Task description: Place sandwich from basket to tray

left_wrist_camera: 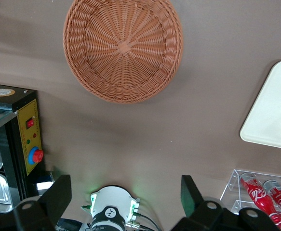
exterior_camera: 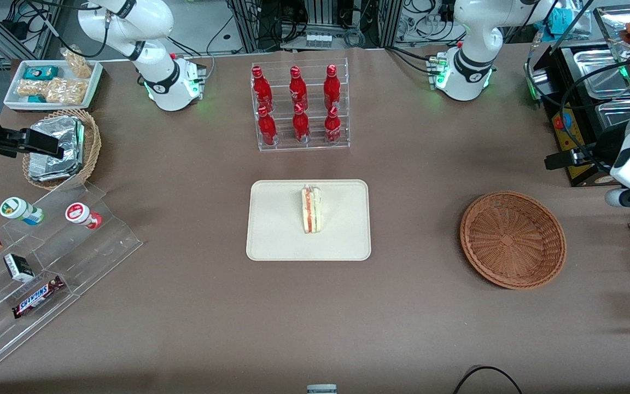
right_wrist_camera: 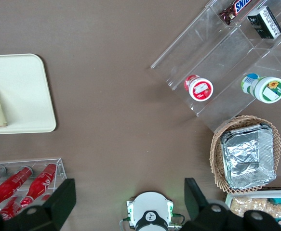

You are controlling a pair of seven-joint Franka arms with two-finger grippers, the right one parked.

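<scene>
The sandwich [exterior_camera: 311, 209] stands on its edge in the middle of the cream tray [exterior_camera: 276, 241], its red-orange and cream filling facing up. The wide reddish-brown basket [exterior_camera: 512, 239] sits toward the working arm's end of the table with nothing in it. My gripper [exterior_camera: 558, 160] hangs high above the table, farther from the front camera than the basket and apart from it. In the left wrist view my gripper [left_wrist_camera: 125, 195] is open with the white robot base showing between its fingers [left_wrist_camera: 58, 197], and the basket [left_wrist_camera: 123, 48] and a corner of the tray [left_wrist_camera: 275, 115] show.
A clear rack of red bottles [exterior_camera: 298, 109] stands farther from the front camera than the tray. A black box with a red button [left_wrist_camera: 27, 144] is beside my gripper. A stepped acrylic shelf of snacks [exterior_camera: 47, 262], a tan basket of foil packets [exterior_camera: 60, 148] and a white bin [exterior_camera: 52, 82] lie toward the parked arm's end.
</scene>
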